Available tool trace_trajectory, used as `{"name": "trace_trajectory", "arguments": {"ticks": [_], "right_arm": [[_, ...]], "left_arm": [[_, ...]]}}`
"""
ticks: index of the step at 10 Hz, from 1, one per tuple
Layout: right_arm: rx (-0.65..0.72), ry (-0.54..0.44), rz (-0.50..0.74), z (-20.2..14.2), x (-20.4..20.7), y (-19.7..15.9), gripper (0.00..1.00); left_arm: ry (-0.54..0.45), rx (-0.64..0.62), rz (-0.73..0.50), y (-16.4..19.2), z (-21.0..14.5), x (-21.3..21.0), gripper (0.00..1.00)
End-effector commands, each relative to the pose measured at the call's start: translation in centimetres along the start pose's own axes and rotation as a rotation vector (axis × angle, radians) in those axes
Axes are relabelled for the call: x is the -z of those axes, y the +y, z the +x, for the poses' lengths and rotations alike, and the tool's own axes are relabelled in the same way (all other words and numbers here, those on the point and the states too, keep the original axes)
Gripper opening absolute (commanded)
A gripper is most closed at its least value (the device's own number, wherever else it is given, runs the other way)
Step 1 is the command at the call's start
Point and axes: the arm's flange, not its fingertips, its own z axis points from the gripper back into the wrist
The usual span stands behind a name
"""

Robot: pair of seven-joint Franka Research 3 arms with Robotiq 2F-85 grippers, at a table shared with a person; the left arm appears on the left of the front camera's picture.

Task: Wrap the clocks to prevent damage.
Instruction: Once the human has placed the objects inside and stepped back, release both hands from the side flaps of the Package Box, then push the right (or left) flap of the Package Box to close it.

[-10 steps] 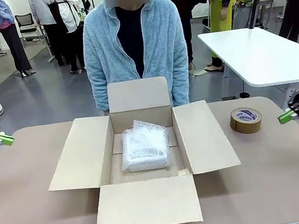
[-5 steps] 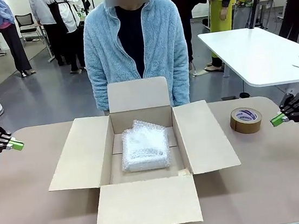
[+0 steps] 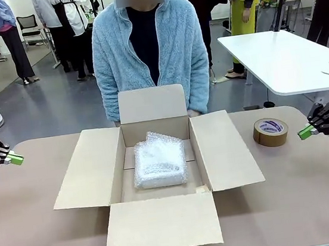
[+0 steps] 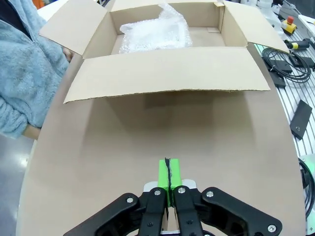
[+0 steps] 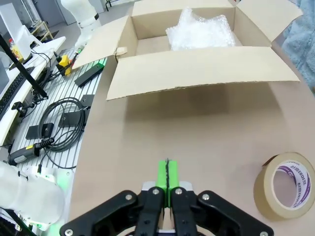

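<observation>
Inside the box point(image 3: 156, 130), the clocks point(image 3: 159, 162) lie bubble-wrapped (perhaps two bundles); with left gripper point(image 3: 14, 158) and right gripper point(image 3: 302, 133) pinched closed and empty, you'd fold flaps next.

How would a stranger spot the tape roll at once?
Find the open cardboard box mid-table. On the robot's right of it, flat on the tabletop, lies the tape roll. It is the only round thing: a brown ring with a white-and-purple core.
</observation>
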Motion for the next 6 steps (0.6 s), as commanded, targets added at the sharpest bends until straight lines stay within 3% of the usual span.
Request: {"name": "trace_trajectory", "arguments": {"ticks": [1, 6], "right_arm": [[-0.011, -0.012, 0.007, -0.22, 0.13, 0.08, 0.01], [-0.011, -0.012, 0.007, -0.22, 0.13, 0.08, 0.01]], "left_arm": [[-0.005, 0.007, 0.015, -0.24, 0.24, 0.08, 0.01], [-0.005, 0.007, 0.015, -0.24, 0.24, 0.08, 0.01]]}}
